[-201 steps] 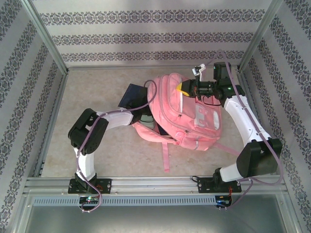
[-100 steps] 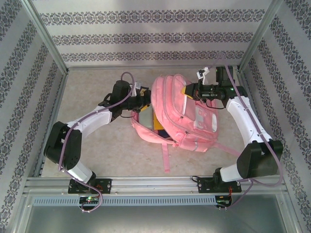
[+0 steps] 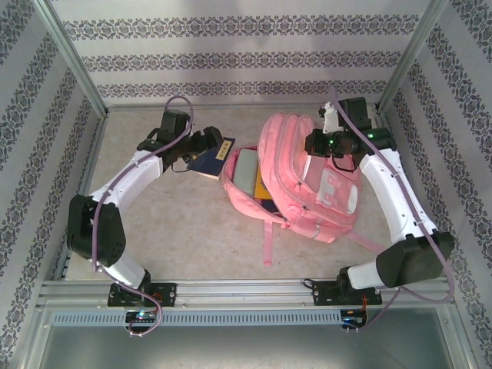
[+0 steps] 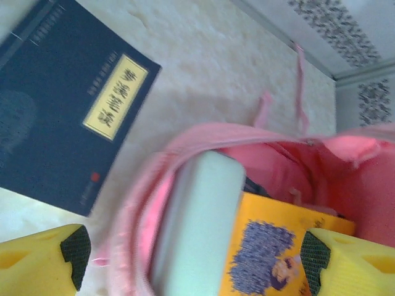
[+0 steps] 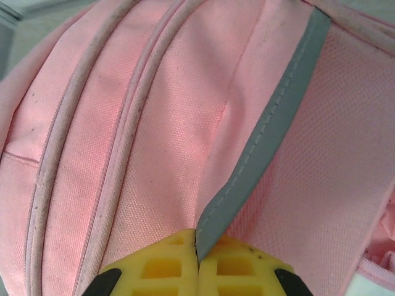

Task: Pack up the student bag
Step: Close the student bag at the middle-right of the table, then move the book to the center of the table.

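Here, our right gripper (image 5: 197, 264) is clamped tight on the grey trim (image 5: 265, 142) of the student bag (image 3: 311, 188). We judge that it holds the upper flap up so that the mouth gapes toward the other arm. The bag lies on the table (image 3: 177, 223), right of the middle, with its opening facing left.

Our left gripper (image 4: 194, 256) stands wide with nothing between its fingers (image 4: 43, 262), and its camera looks down over the bag's mouth. Inside that mouth we see a pale green pencil case (image 4: 197, 228) standing on edge beside an orange book (image 4: 278, 246), both already tucked in.

A dark blue book (image 4: 62, 111) lies flat on the table just outside the opening, within easy reach of the open fingers. From above, the gripper seems to hang over that book's far edge, though we cannot tell whether it touches. We take the blue book to be the next thing to go in.
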